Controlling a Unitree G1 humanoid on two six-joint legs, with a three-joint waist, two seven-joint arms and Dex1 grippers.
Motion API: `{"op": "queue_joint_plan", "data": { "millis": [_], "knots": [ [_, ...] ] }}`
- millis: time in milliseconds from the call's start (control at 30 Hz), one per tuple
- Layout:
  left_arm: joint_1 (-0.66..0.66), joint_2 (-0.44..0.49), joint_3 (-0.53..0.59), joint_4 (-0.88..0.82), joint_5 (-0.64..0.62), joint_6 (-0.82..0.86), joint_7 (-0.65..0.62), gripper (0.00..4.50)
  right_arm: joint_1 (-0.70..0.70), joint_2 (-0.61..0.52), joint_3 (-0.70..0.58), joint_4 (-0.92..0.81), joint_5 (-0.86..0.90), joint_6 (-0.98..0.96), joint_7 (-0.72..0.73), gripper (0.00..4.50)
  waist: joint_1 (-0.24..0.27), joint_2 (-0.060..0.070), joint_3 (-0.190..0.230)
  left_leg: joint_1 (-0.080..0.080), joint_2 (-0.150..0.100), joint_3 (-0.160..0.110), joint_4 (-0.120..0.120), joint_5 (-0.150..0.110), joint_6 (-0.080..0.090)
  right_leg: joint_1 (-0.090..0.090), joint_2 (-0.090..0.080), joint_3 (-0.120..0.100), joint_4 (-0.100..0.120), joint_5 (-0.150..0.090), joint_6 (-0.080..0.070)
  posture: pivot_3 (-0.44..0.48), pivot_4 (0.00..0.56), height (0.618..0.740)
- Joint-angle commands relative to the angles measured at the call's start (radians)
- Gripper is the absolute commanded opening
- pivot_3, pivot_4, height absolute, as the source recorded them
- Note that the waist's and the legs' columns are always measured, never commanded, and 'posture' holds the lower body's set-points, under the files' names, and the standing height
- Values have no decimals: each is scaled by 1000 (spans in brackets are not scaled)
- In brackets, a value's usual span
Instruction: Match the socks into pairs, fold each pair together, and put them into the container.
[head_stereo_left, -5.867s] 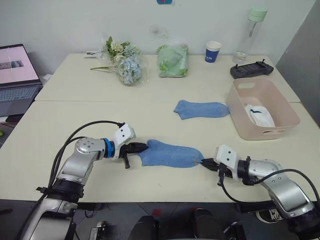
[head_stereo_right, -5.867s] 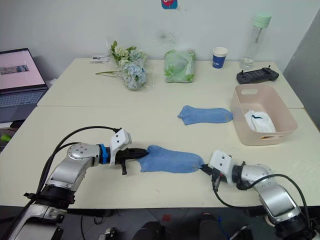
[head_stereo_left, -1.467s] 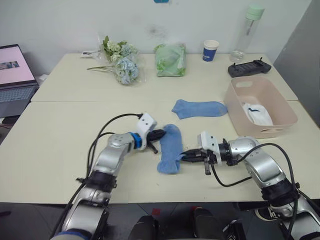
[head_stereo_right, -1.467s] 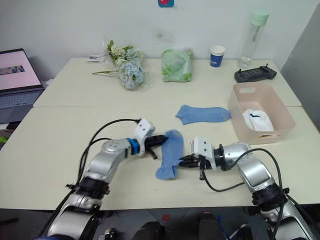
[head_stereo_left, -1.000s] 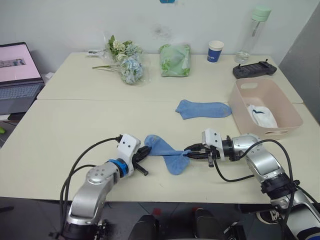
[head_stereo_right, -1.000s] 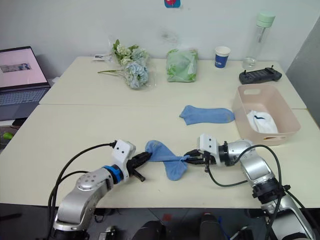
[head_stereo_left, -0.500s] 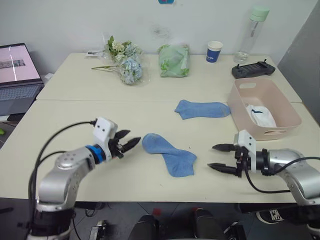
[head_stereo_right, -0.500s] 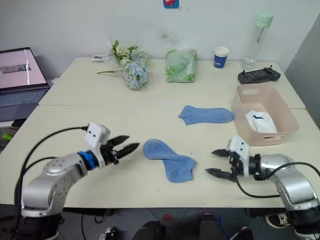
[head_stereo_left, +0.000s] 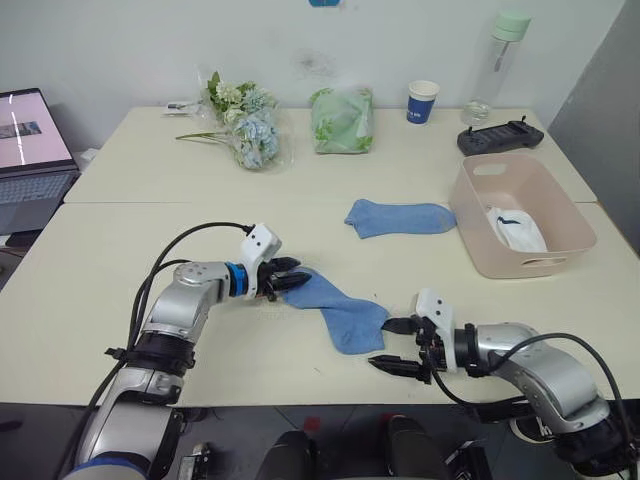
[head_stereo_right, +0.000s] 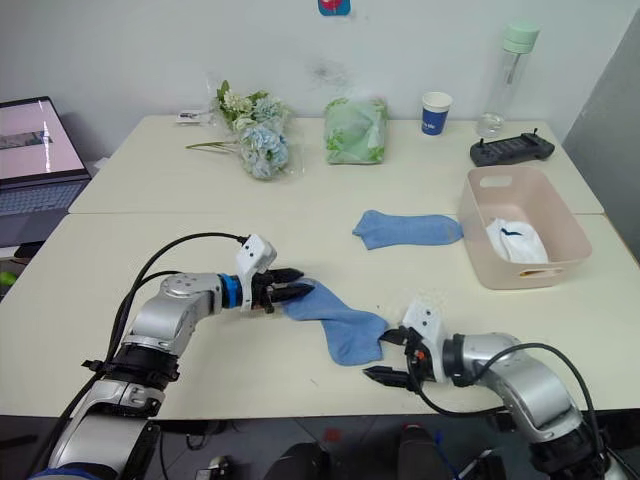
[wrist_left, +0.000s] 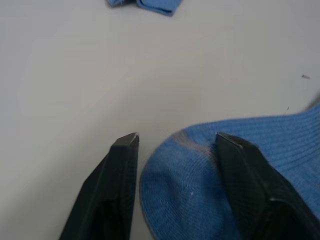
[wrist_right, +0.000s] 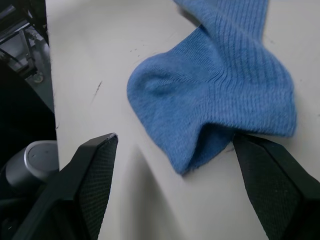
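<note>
Now regrasping near blue sock (head_stereo_left: 340, 308), crumpled mid-table. Left gripper (head_stereo_left: 287, 280) fingers spread, straddling toe end; right gripper (head_stereo_left: 397, 347) spread just beside other end. Next: pinch both ends, flatten, carry to second sock (head_stereo_left: 397, 216) beside tub (head_stereo_left: 560, 208).

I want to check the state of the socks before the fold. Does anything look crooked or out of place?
Yes. The near blue sock lies bent, not flat, and its end near the right gripper is creased and doubled over. The left gripper is open around its other end. The second blue sock lies flat, apart from it, beside the container.
</note>
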Motion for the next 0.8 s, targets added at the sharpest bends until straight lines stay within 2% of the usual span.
{"op": "queue_joint_plan", "data": {
  "millis": [33,133,167,300,433,700,800],
  "knots": [
    [26,20,6,-32,2,-19,-31,1047,-4,-23,-15,-28,7,-21,12,2954,4,0,0,0,0,0,0,0,0,0,0,0,0,0,0,0,150,740],
    [44,17,24,-46,1,-23,-10,115,6,-41,-20,-20,8,-33,24,1896,6,0,0,0,-1,0,0,0,0,0,0,0,-1,0,0,0,150,740],
    [52,16,31,-56,-1,-20,-3,0,5,-45,-20,-17,11,-35,27,1515,6,0,0,0,-1,0,0,0,0,0,0,0,-1,0,0,0,150,740],
    [95,20,59,-123,-22,13,23,0,-7,-56,-30,1,16,-42,40,47,3,0,0,0,0,0,0,0,0,0,0,0,-1,0,0,0,150,740],
    [211,28,124,-304,-66,113,102,0,-80,-91,-63,85,23,-55,95,19,0,0,0,0,0,1,0,0,0,0,0,1,-1,0,0,0,150,740],
    [423,-26,233,-658,-159,300,308,0,-210,-140,-54,286,-8,-127,216,19,6,0,0,0,1,0,0,0,0,0,-1,1,-1,0,0,0,150,740],
    [507,-57,241,-784,-187,379,389,0,-253,-184,-32,352,-28,-128,285,19,7,0,0,0,1,1,0,0,0,0,-1,1,-1,0,0,0,150,740]
  ]
}}
